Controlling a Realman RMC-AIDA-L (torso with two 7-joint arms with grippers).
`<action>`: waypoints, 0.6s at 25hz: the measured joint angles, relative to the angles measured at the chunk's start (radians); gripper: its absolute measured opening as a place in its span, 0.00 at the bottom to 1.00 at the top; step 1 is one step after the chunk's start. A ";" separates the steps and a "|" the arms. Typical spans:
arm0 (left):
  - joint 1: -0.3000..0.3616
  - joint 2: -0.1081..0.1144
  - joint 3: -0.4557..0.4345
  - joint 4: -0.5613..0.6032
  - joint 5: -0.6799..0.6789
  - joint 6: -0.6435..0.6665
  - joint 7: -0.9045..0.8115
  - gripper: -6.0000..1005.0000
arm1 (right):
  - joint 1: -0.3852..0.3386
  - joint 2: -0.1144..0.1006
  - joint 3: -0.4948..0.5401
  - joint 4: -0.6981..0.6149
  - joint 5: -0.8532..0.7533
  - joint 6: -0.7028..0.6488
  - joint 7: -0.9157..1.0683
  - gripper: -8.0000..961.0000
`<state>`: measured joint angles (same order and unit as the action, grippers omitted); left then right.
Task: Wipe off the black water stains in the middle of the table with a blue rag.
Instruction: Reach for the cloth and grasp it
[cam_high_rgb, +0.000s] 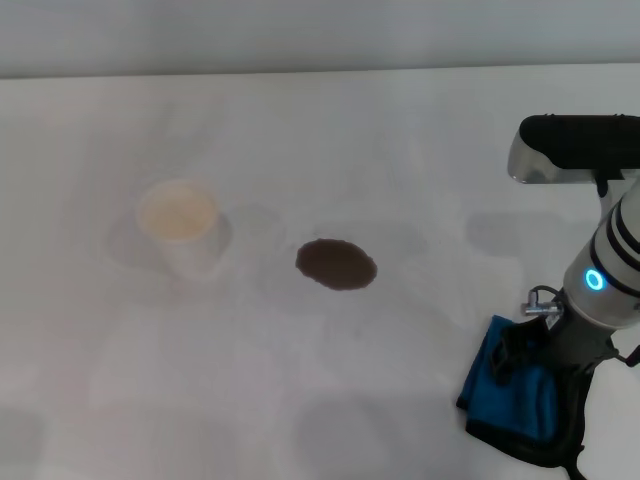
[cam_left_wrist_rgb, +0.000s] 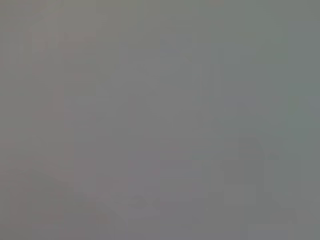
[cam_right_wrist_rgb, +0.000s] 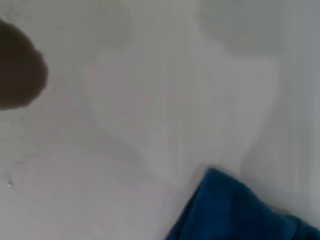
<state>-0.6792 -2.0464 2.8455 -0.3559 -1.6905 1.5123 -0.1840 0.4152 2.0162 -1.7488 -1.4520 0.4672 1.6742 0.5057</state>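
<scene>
The black water stain (cam_high_rgb: 336, 264) is a dark brown-black oval puddle in the middle of the white table (cam_high_rgb: 400, 150). It also shows at the edge of the right wrist view (cam_right_wrist_rgb: 17, 65). The blue rag (cam_high_rgb: 505, 395) lies bunched at the table's near right, well apart from the stain, and shows in the right wrist view (cam_right_wrist_rgb: 240, 212) too. My right gripper (cam_high_rgb: 527, 352) is down on the rag's upper part, and its dark body covers part of the cloth. My left gripper is out of view; the left wrist view is a plain grey blur.
A white paper cup (cam_high_rgb: 180, 225) stands upright to the left of the stain, about a cup's width away. The right arm's upper links (cam_high_rgb: 575, 148) hang over the table's right side.
</scene>
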 joint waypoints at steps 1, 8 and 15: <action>0.000 -0.001 0.000 0.000 0.000 0.000 0.000 0.88 | 0.003 0.000 -0.003 0.006 0.002 -0.001 -0.001 0.68; 0.000 -0.004 0.000 0.001 0.000 -0.001 0.000 0.88 | 0.034 0.000 -0.039 0.054 0.009 -0.008 -0.004 0.68; 0.004 -0.006 0.000 0.002 0.000 0.006 0.000 0.88 | 0.038 0.001 -0.057 0.067 0.008 -0.019 -0.010 0.57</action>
<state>-0.6756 -2.0524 2.8455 -0.3543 -1.6905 1.5179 -0.1840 0.4529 2.0170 -1.8058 -1.3853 0.4750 1.6551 0.4957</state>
